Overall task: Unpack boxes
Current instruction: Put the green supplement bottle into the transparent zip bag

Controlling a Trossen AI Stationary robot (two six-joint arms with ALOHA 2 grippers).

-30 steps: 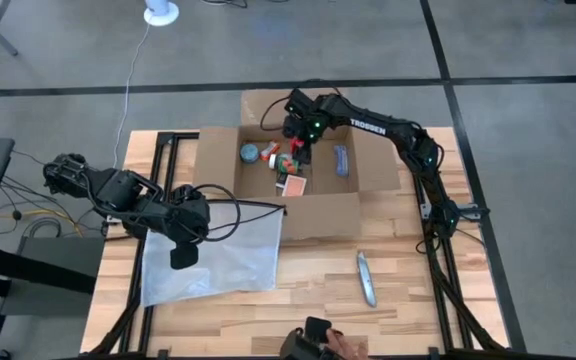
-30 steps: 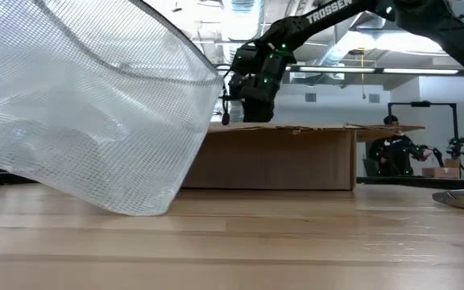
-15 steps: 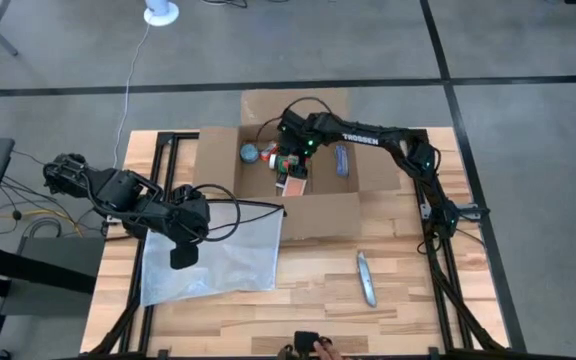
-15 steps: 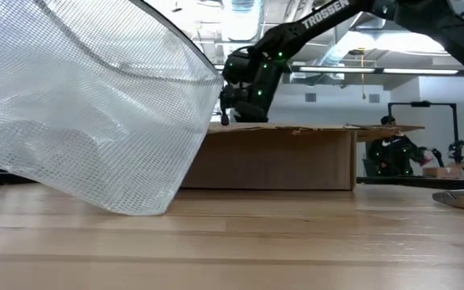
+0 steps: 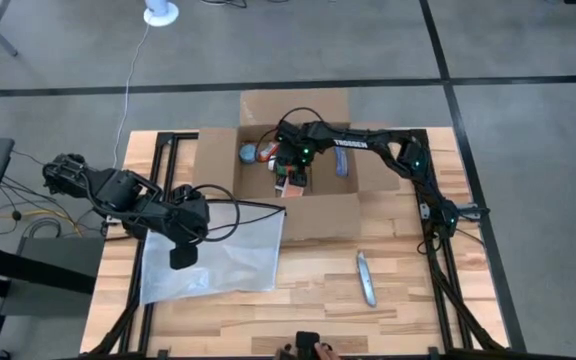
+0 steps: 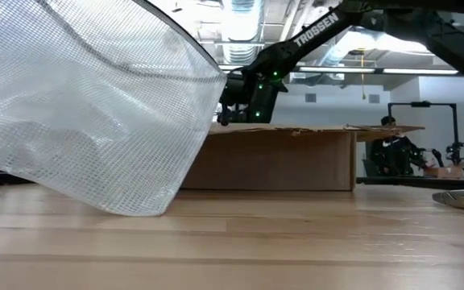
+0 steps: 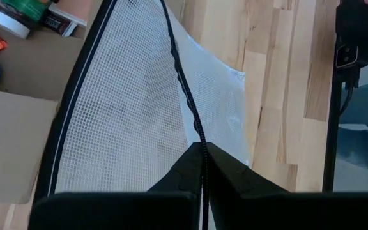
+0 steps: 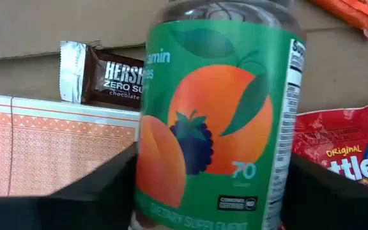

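Note:
The brown cardboard box (image 5: 318, 215) stands open on the table's far middle, with its flaps spread out. Inside it a green vitamin bottle (image 8: 216, 121) lies among snacks. My right gripper (image 5: 290, 170) reaches down into the box. It is open, with one finger (image 8: 101, 185) on each side of the bottle. Left of the box, my left gripper (image 5: 181, 250) is shut on the black rim of a white mesh bag (image 5: 218, 260). That bag fills the left of the low view (image 6: 79, 105). My left gripper pinches the mesh bag's black rim (image 7: 201, 137) between its two shut fingers. The rim runs away from the fingers and the mouth is held up. The bag slopes down and its lower part (image 6: 135, 211) rests on the table. My right gripper's fingers flank the bottle; I cannot tell whether they touch it.
In the box lie an orange card pack (image 8: 56, 147), a Hershey's bar (image 8: 114, 76), a red Skittles bag (image 8: 350, 153), a teal ball (image 5: 250, 154) and a blue-grey thing (image 5: 341, 160). A grey knife (image 5: 366, 278) lies on the table near the front right. A person's hand (image 5: 313, 350) shows at the near edge.
My right gripper has gone down into the box and toward the table's near edge, from above the far wall to the bottle. The person's hand at the near edge has drawn back.

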